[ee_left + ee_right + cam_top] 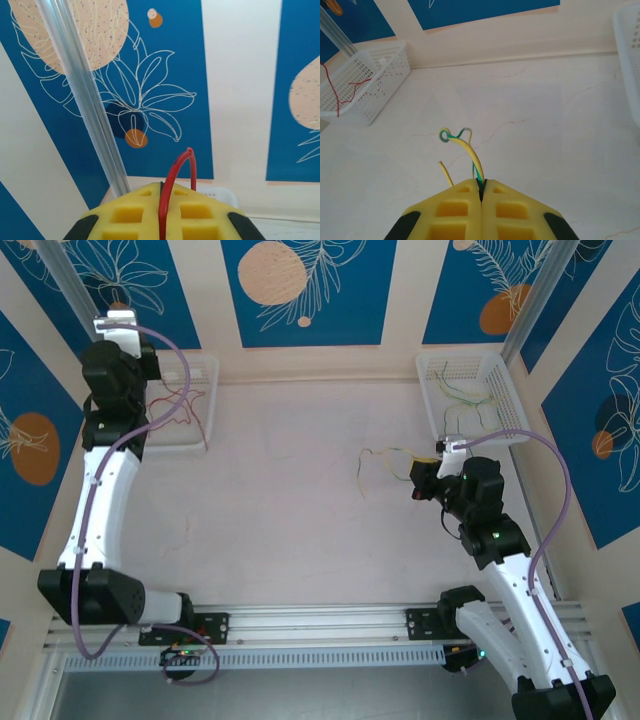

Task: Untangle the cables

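A thin red wire (172, 175) arches out of the shut yellow pads of the left hand (161, 195), which is raised at the far left above a white mesh plastic basket (207, 375). More wavy red wires (178, 405) lie in it. A thin yellow-and-green wire (470, 152) is pinched in the closed right hand (481, 189) towards the right of the desk, its free end sticking out left above the surface. Other green wires (468, 395) sit in a second white mesh basket (500, 365) at the far right.

If the held red wire is snagged on those below, lifting could drag the whole bunch out or tip the light basket. Either strand could slip from the pads, being so thin. A pull on the yellow-and-green wire could tighten its small loop into a knot.

The pale marbled desk (290, 510) is smooth, with an aluminium rail (320, 618) along its near edge. Cream walls carry blue panels (300, 290) printed with white leaves and peach discs.
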Available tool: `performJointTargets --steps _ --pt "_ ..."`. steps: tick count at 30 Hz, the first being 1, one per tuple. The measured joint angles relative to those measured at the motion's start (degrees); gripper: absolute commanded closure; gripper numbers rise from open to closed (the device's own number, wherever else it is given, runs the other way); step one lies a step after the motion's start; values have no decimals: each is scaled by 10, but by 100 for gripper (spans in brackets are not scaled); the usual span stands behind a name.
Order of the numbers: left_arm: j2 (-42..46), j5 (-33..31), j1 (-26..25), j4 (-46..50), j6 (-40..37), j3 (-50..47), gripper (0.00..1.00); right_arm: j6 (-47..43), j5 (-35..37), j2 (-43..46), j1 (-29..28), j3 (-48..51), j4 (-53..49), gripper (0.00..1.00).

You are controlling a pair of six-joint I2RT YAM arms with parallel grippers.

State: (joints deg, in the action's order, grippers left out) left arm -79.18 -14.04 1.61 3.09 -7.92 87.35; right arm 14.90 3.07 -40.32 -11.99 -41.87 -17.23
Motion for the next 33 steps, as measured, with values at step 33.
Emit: performJointTargets --steps 33 --pt "-367 46 52 24 65 65 100 -19 10 60 0 0 -49 100"
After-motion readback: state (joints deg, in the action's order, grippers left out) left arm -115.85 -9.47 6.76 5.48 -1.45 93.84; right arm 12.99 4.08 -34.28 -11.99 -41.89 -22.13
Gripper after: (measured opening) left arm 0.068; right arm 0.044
